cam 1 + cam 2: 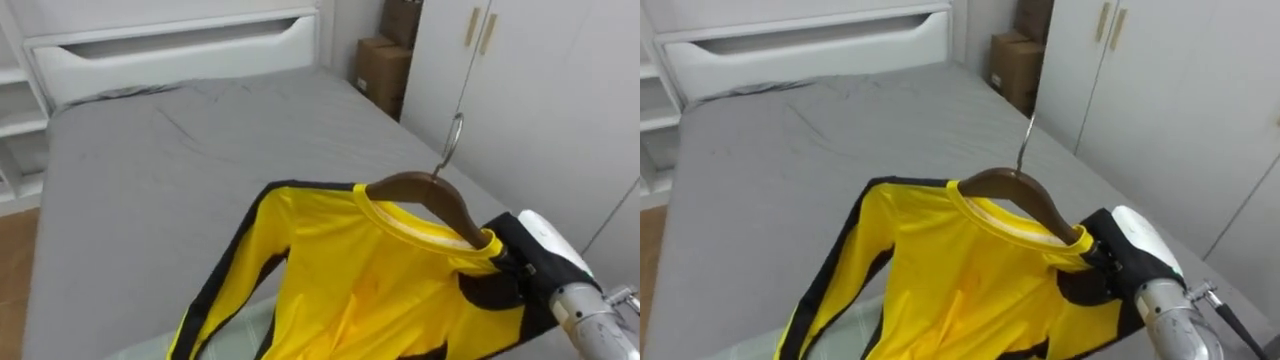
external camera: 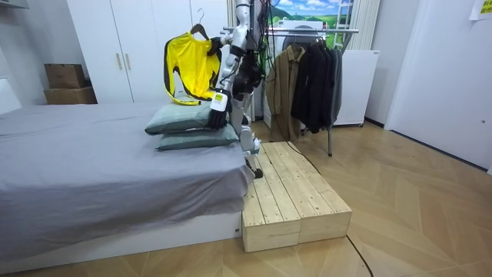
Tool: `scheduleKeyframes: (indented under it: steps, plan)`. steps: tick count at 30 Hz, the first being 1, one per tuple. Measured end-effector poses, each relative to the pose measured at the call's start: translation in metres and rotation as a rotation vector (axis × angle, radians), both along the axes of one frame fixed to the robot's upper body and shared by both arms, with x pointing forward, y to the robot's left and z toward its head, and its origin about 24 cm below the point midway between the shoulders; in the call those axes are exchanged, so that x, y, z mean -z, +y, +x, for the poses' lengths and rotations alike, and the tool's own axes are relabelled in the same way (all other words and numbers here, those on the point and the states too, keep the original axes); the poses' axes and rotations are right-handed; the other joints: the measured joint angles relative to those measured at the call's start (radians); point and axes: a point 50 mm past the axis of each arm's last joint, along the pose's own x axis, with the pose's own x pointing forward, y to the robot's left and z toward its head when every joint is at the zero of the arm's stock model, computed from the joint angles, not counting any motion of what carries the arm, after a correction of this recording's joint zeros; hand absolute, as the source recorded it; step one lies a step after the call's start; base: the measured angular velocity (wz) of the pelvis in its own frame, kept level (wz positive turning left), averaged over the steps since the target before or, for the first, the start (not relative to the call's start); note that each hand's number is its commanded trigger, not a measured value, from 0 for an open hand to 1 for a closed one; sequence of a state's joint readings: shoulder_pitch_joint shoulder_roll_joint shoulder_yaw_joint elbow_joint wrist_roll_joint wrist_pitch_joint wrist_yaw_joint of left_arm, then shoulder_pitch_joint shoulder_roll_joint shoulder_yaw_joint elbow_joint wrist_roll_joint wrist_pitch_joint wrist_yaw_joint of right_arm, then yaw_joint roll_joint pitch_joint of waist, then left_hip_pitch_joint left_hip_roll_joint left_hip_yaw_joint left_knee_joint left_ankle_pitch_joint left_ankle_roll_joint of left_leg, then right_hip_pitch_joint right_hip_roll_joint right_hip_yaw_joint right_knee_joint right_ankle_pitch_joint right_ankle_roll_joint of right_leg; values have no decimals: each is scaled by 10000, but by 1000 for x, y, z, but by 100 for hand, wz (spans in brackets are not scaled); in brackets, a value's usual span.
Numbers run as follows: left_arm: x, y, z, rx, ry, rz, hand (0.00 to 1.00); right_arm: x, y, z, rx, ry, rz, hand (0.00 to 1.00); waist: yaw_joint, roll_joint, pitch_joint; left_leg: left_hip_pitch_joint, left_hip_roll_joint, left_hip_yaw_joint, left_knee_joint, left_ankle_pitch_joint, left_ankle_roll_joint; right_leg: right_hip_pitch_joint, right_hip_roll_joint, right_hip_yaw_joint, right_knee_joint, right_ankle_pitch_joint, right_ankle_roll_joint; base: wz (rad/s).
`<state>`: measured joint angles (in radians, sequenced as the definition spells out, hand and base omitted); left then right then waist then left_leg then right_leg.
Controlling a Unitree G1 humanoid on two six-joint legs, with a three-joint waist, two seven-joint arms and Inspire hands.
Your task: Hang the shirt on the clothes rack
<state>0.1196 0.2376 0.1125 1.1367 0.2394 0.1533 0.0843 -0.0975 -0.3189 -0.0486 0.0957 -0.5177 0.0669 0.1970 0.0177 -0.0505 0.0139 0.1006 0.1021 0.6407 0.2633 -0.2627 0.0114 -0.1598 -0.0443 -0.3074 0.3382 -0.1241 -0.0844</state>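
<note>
A yellow long-sleeved shirt with black side stripes hangs on a dark wooden hanger whose metal hook points up. It is held in the air over the grey bed. My right hand comes in from the lower right and is shut on the hanger's right end through the shirt's shoulder. In the room view I stand on a wooden platform at the bed's side, with the shirt held below head height. My left hand hangs by my side near the pillows, fingers relaxed.
Two grey-green pillows lie stacked on the bed's edge below the shirt. A clothes rack with dark jackets stands behind me. White wardrobe doors and cardboard boxes are on my right.
</note>
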Motion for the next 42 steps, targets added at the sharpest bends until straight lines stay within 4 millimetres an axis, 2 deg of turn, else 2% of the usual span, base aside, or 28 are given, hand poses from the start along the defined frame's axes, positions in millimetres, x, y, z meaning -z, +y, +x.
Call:
scheduleKeyframes:
  steps: [2,4,5,6,7,8,9,10,11,12,13,14,15,16,17,18,19,21,23,25,27,29,30,31,34,36,39,42]
  plan:
    - [-3,7,-2,86,177,218,0,-1,7,2,-251,-20,3,100,-121,-54,-10,2,404,483,475,-111,-221,-29,149,119,27,-120,-55,-20]
    - [-5,15,-3,120,336,451,0,-1,11,3,-479,44,-37,100,-274,-20,-26,-19,902,676,1234,-165,-379,-87,744,756,-14,-311,33,-10]
    - [-5,15,-4,99,408,470,0,-1,11,3,-510,31,-9,100,-237,61,-62,0,1013,574,1505,-257,-470,-100,908,831,-104,-280,5,-54]
    - [-6,17,-7,30,567,563,0,-2,16,4,-689,45,-5,100,-45,58,-59,-86,944,-210,1966,-287,-382,-129,1155,1273,-129,-174,-93,-104]
    - [-5,16,-11,-34,822,635,0,0,22,5,-947,160,-125,100,62,67,-57,-291,718,-1330,2460,-252,-279,-42,1351,1731,-302,-8,-157,-109]
    - [-5,15,-12,4,921,666,0,2,23,4,-980,260,-181,100,74,46,-61,-366,541,-1875,2603,-280,-241,53,1417,1948,-539,165,-26,-109]
    - [-3,11,-12,180,1027,657,0,8,22,1,-993,517,-269,100,289,225,-121,-570,293,-2730,2464,-351,-116,285,1615,2442,-1182,622,798,-93]
    - [-3,9,-6,290,919,655,0,2,20,2,-1033,334,-519,100,481,256,-51,-905,160,-3500,2416,-440,-304,-567,1007,1914,1046,-371,190,-76]
    - [-3,10,-4,367,870,742,0,0,20,3,-1046,211,-605,100,397,31,-71,-995,-154,-3884,2421,-630,-592,-1102,300,2180,2552,-975,331,-41]
    - [-6,13,1,643,796,1065,0,0,19,5,-939,124,-740,100,366,-272,12,-1036,-539,-4400,2323,-949,-992,-1641,701,3374,3428,-1832,-7,-26]
    - [-4,7,4,832,694,1109,0,10,16,2,-778,659,-789,100,652,-80,-38,-858,-733,-4481,1804,-1045,-836,-1578,1394,4201,3040,-1477,-237,-52]
    - [-3,4,4,833,693,1040,0,14,16,0,-770,968,-754,100,865,-29,-68,-704,-973,-4557,1300,-1000,-670,-1405,1786,4796,2521,-1158,-239,-80]
    - [-1,-1,2,768,758,895,0,23,18,-1,-874,1381,-720,100,1178,241,-127,-568,-1191,-4697,107,-577,7,-766,2580,6326,789,-256,900,-88]
    - [3,-14,11,1029,727,670,0,20,14,0,-841,1319,-1014,100,1627,901,-179,-646,-1032,-4795,-515,20,15,-765,2224,4753,992,-610,739,-74]
    - [3,-19,19,1161,567,630,0,14,11,2,-803,1068,-1174,100,1681,923,-84,-708,-991,-4726,-413,251,-156,-1182,1330,3518,2203,-1011,598,-57]
    - [1,-18,22,1251,322,863,0,4,13,8,-939,496,-1284,100,1749,588,-142,-784,-967,-4331,189,584,-419,-1819,-214,3650,3164,-1524,895,-69]
    - [0,-18,21,1096,348,1076,0,-5,24,18,-1150,53,-1361,100,1631,447,-28,-896,-978,-4235,181,-211,-542,-2175,368,5026,3312,-1841,816,-72]
    - [1,-15,12,509,799,1122,0,5,37,13,-1470,480,-1240,100,1157,412,-33,-747,-755,-4069,70,-56,-523,-1859,922,5753,2611,-1279,808,-112]
    - [2,-7,-5,11,1417,1231,0,2,44,11,-1708,551,-1148,100,895,349,-5,-449,-758,-4733,-535,94,-272,-1442,1273,6213,1536,-620,775,-133]
    - [-2,6,-12,-237,1704,1808,0,-8,40,13,-1512,166,-898,100,141,23,143,-559,-711,-4856,-572,120,-309,-1384,1598,6749,753,-94,1113,-63]
    - [-3,9,-18,-733,1722,1952,0,-9,35,13,-1201,197,-841,100,150,-224,126,-862,-706,-4401,-454,111,-279,-1381,1666,7247,-207,775,1346,-88]
    - [-2,7,-24,-1074,1823,1954,0,-9,39,13,-1187,153,-811,100,237,-262,106,-1110,-503,-3589,-153,-57,-58,-1256,1410,6587,-1238,1771,1308,-114]
    - [-1,3,-27,-1204,1907,1894,0,-7,41,13,-1208,212,-816,100,405,-46,190,-1070,-191,-2990,70,-211,-43,-1326,1124,5053,-721,1844,827,-113]
    - [1,-2,-32,-1202,2100,1785,0,-3,41,10,-1197,359,-1013,100,581,87,88,-868,75,-2357,30,-234,-93,-1252,771,3454,238,1098,695,-101]
    - [3,-6,-44,-828,2493,1622,0,-1,40,9,-1046,504,-1218,100,856,74,40,-312,87,-1161,-170,-164,-310,-663,-119,1700,1188,-339,956,-60]
    - [3,-7,-46,-879,2561,1428,0,2,42,8,-1047,638,-1188,100,846,80,20,-373,-61,-1259,151,-186,-382,-567,25,2005,697,-455,910,-29]
    - [2,-1,-48,-1176,2577,1341,0,6,52,7,-1352,847,-960,100,966,123,14,-576,-131,-2403,9,-183,-335,-452,467,2287,-148,213,649,-49]
    - [2,-2,-51,-1261,2631,1297,0,8,53,6,-1530,1135,-891,100,939,37,-2,-554,-197,-2479,-173,-112,-256,-360,578,2261,-474,507,683,-18]
